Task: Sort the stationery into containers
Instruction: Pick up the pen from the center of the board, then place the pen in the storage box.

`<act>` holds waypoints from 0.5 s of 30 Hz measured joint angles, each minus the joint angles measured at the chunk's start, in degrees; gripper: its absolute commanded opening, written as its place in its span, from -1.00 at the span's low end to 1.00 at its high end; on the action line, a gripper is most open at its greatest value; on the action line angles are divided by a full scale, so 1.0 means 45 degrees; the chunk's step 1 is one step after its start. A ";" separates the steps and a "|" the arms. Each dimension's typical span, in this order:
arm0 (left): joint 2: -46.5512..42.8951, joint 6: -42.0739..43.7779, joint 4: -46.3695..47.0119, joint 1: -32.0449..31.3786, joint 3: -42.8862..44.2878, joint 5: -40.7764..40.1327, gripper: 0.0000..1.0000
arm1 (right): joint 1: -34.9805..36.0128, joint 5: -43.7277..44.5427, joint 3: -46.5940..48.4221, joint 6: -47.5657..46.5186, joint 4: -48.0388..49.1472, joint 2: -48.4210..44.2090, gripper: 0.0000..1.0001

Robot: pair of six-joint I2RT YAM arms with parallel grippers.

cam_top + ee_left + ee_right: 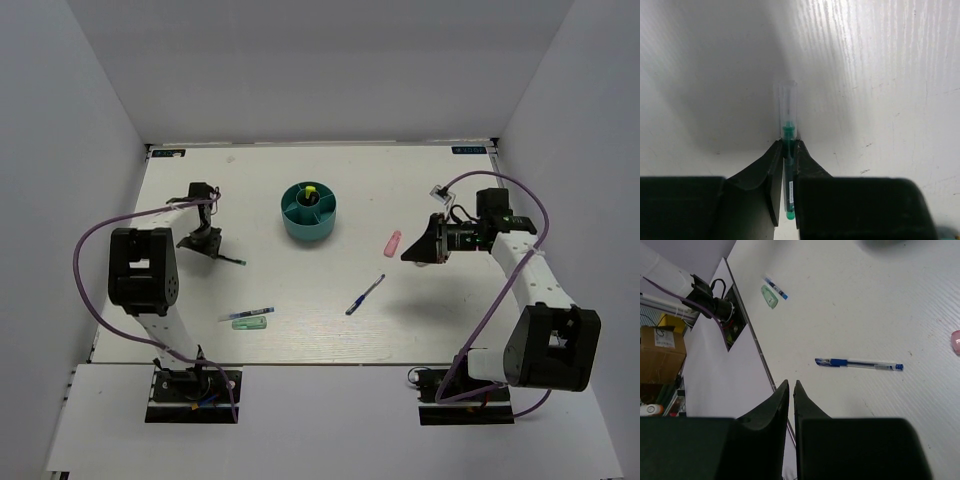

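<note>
My left gripper (212,250) is shut on a black-and-green marker (232,259) low over the table, left of the round teal organizer (325,228). In the left wrist view the marker (788,131) sits between the closed fingers, its clear cap pointing away. A black marker with a yellow cap (311,192) stands in the organizer. My right gripper (406,256) is shut and empty, raised beside a pink highlighter (392,243). A thin blue pen (365,295) lies in front of it and shows in the right wrist view (858,363). A mint-green marker (250,323) and another blue pen (247,314) lie at the front left.
White walls close in the table on the left, right and far sides. The table's near edge (760,357) and the left arm's base (715,302) show in the right wrist view. The pink highlighter (956,341) sits at that view's right edge.
</note>
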 measured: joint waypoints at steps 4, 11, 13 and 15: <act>0.0199 0.0777 -0.0019 -0.0029 0.0442 0.0389 -1.00 | -0.0112 -0.0102 0.0000 -0.0078 -0.0049 -0.0039 -0.60; 0.0068 0.5445 0.1729 -0.2016 0.1982 0.0758 -1.00 | -0.0126 -0.0403 0.0000 -0.0806 -0.0495 0.0019 -1.00; -0.0330 0.7057 0.2963 -0.2856 0.2098 0.0665 -1.00 | -0.0141 -0.0520 0.0000 -0.1141 -0.0758 0.0126 -1.00; -0.0714 0.8291 0.3929 -0.3575 0.2176 0.0476 -1.00 | -0.0165 -0.0622 0.0005 -0.1462 -0.1064 0.0272 -1.00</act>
